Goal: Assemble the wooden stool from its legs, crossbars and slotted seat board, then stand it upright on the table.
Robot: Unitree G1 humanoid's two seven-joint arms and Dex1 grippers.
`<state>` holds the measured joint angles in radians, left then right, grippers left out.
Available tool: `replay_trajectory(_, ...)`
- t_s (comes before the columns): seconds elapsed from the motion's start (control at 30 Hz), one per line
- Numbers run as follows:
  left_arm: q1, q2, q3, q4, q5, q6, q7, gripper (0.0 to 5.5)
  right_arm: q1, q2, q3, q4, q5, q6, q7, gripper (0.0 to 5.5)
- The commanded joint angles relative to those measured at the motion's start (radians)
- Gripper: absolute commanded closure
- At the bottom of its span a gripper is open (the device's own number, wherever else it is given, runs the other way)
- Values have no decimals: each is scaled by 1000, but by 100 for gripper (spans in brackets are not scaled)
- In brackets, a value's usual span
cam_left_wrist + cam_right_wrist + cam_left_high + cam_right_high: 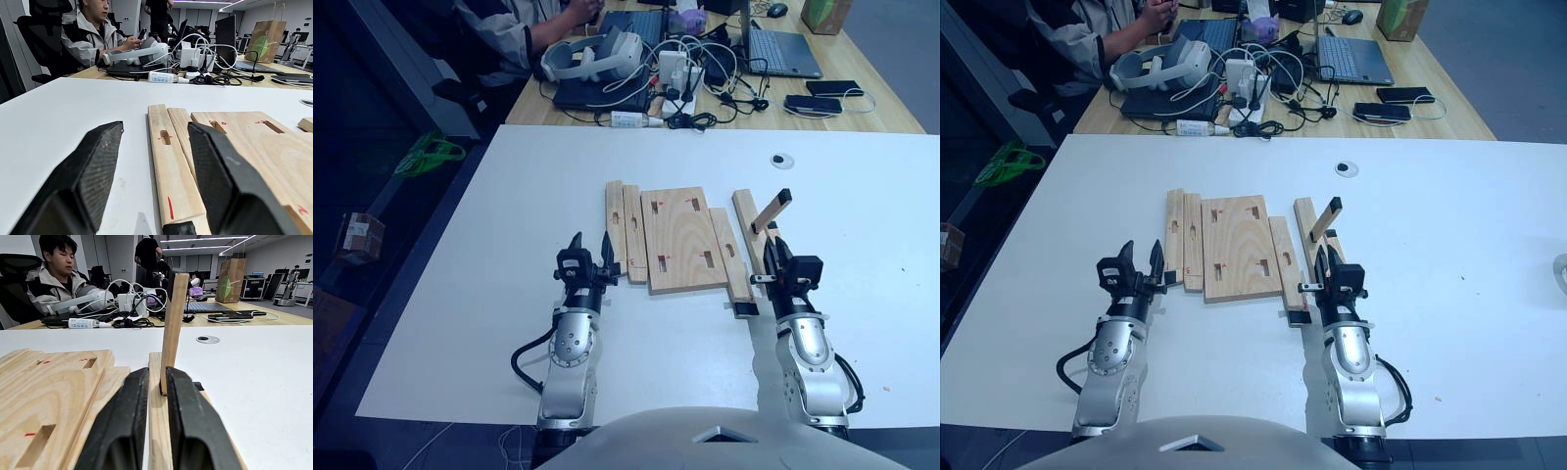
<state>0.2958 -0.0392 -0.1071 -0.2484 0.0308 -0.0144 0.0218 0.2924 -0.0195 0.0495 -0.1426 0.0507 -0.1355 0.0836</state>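
The pale, four-slotted seat board (677, 238) lies flat just ahead, between both grippers, its long axis running away from them. The left gripper (591, 245) is partly open and the right gripper (771, 253) is pressed together.

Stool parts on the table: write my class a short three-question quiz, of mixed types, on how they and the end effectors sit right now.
1. True or false: the left end effector is open.
2. How many slots does the seat board show? A two, B four, C six.
3. Fill in: the tilted stick stands on the seat board's ____ side, by the robot's own sides.
Key: 1 true; 2 B; 3 right.
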Motion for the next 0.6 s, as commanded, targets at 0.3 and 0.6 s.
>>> replay_trajectory(0.3,6,7,-18,9,37,0,7,295,1,0,-3,-16,13,10,17,482)
replay_trajectory(0.6,-20,10,-34,38,41,-5,-12,308,-19,4,7,0,15,20,24,475)
